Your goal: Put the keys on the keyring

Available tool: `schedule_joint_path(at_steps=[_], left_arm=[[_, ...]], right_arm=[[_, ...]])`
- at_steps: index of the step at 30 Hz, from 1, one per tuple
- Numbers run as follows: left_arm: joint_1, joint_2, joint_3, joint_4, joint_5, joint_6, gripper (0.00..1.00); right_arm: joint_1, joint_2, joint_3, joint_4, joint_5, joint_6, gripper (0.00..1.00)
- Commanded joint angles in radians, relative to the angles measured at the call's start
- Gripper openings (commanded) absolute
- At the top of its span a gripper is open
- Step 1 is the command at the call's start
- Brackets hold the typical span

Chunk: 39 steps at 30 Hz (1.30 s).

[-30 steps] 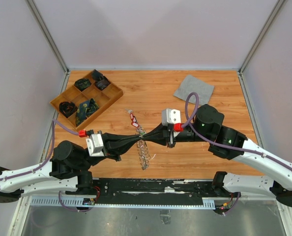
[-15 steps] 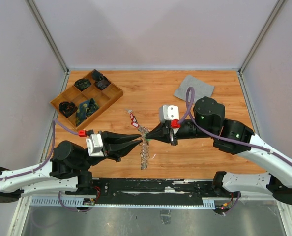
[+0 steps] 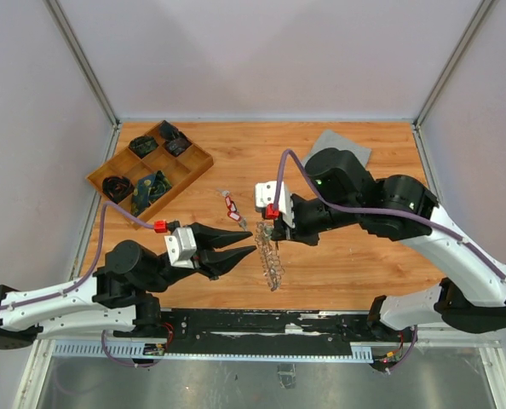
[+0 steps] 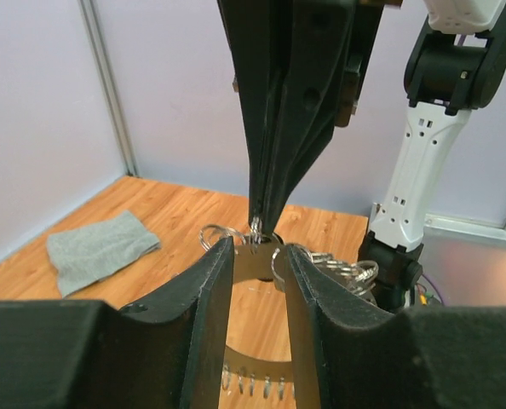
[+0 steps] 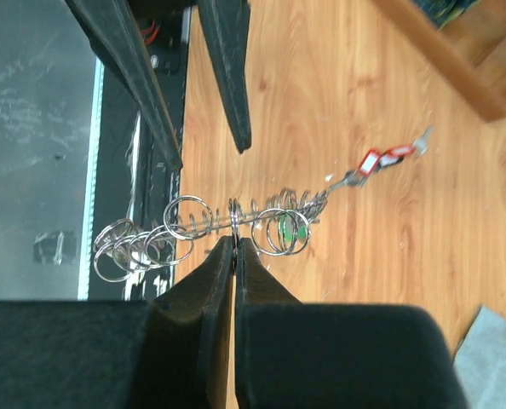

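keyring (image 3: pixel 273 258) held edge-up — red-tagged keys (image 3: pixel 231 204) lie beside

The left arm (image 3: pixel 48 305) and right arm (image 3: pixel 466 268) have white shells nearest the black base rail (image 3: pixel 261 322) and black joints farther from it. A purple cable (image 3: pixel 285 154) trails along each. Farthest from the rail sit a white camera block (image 3: pixel 183 244), a red clip (image 3: pixel 160 227), and the left gripper (image 3: pixel 250 244) with long, black, tapered fingers (image 3: pixel 223 233).
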Motion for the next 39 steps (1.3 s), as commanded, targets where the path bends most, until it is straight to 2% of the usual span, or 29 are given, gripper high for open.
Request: schedule_joint_path(at_steps=[1,13,16,20,22,32,39], left_arm=[[-0.006,0.020,0.024,0.017,-0.016,-0.022,0.36],[-0.005,0.118,0.092,-0.073,0.021,-0.070,0.38],[0.029,0.131,0.093,-0.048,0.104,-0.102,0.38],[0.164,0.134,0.077,-0.003,0.288,-0.186,0.35],[0.188,0.126,0.075,0.007,0.326,-0.187,0.35],[0.189,0.152,0.105,-0.006,0.410,-0.148,0.35],[0.189,0.172,0.118,-0.018,0.409,-0.127,0.35]], right_arm=[[0.016,0.020,0.054,-0.172,0.027,-0.023,0.01],[0.049,0.062,0.133,-0.266,0.023,-0.021,0.00],[0.051,0.060,0.127,-0.262,0.039,-0.021,0.01],[0.051,0.060,0.114,-0.257,0.047,-0.020,0.01],[0.050,0.059,0.111,-0.257,0.049,-0.019,0.01],[0.051,0.080,0.122,-0.237,0.064,-0.035,0.01],[0.053,0.097,0.143,-0.232,0.058,-0.043,0.00]])
